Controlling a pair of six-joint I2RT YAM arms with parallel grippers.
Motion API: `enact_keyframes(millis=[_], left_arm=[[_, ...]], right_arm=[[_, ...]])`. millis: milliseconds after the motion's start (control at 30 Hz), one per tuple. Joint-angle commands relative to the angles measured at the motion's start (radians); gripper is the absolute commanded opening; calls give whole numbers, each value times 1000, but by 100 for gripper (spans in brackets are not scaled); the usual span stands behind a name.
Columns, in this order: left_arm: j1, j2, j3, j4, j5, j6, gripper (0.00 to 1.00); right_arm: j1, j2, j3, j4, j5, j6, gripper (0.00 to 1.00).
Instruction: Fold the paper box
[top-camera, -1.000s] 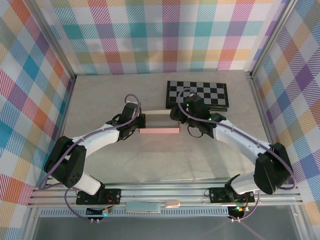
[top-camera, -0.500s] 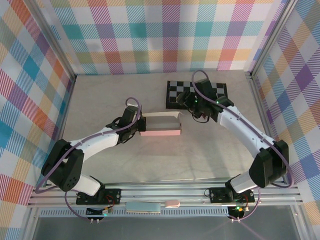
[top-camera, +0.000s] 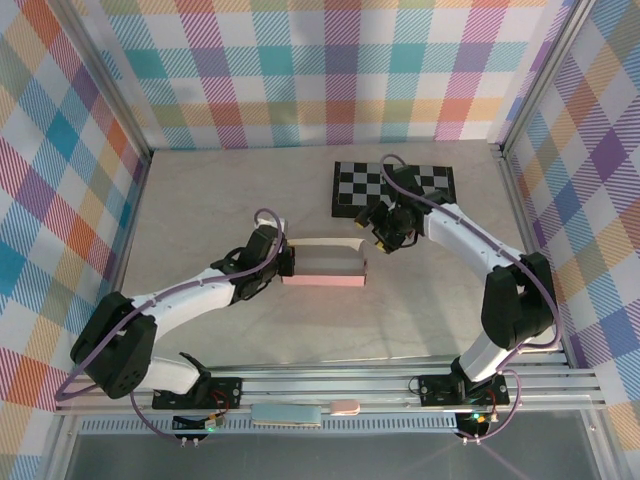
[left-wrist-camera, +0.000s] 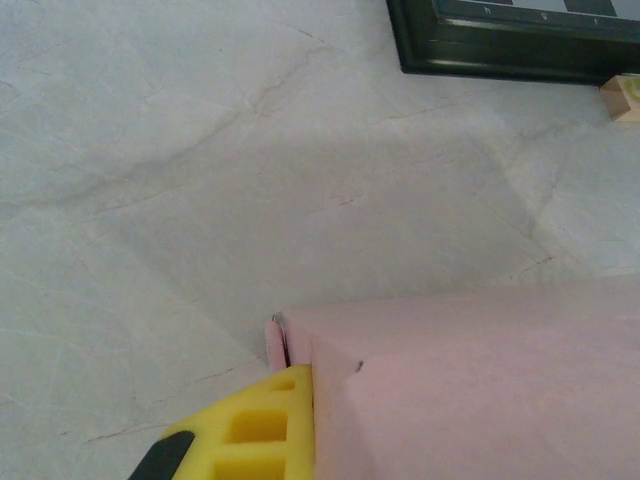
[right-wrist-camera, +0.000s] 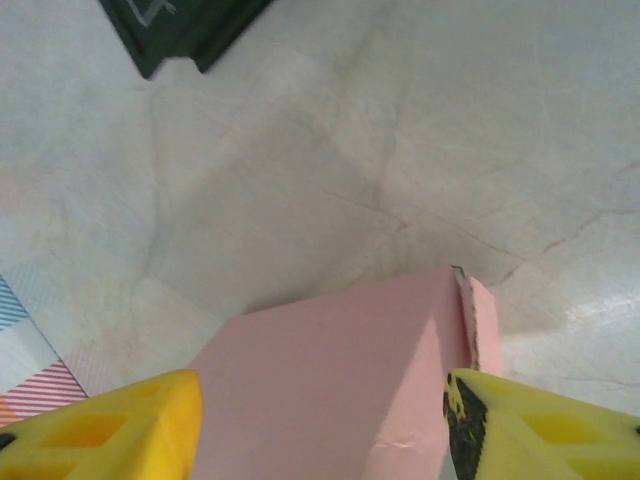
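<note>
The paper box (top-camera: 325, 262) is a pale pink shallow box with raised walls, held up above mid-table. My left gripper (top-camera: 284, 263) is shut on the box's left end wall; in the left wrist view one yellow finger (left-wrist-camera: 245, 430) presses against the pink wall (left-wrist-camera: 470, 380). My right gripper (top-camera: 383, 234) stands open just off the box's right end, in front of the chequered board. In the right wrist view its two yellow fingertips (right-wrist-camera: 110, 425) stand wide apart with the box's pink end (right-wrist-camera: 340, 370) showing between them.
The black-and-grey chequered board (top-camera: 395, 187) lies behind the box at the back right, close to the right arm. Its dark edge shows in the left wrist view (left-wrist-camera: 520, 45) and the right wrist view (right-wrist-camera: 180, 30). Checked walls enclose the table.
My right gripper left the box's right end, swung back over the chequered board, then came down toward that end again. The box and left gripper shifted slightly nearer.
</note>
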Motion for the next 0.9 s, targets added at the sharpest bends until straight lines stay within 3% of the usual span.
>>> enact_keyframes(millis=[0, 267, 567, 867], left_arm=[[-18, -9, -31, -55, 0, -31, 3], [-50, -8, -61, -60, 2, -68, 8], [-73, -56, -78, -130, 24, -144, 28], [-78, -158, -142, -172, 89, -191, 32]], right_arm=[[0, -16, -31, -8, -53, 11, 63], [8, -36, -118, 53, -112, 28, 50], [28, -65, -192, 70, -117, 17, 45], [62, -70, -260, 121, -109, 16, 38]])
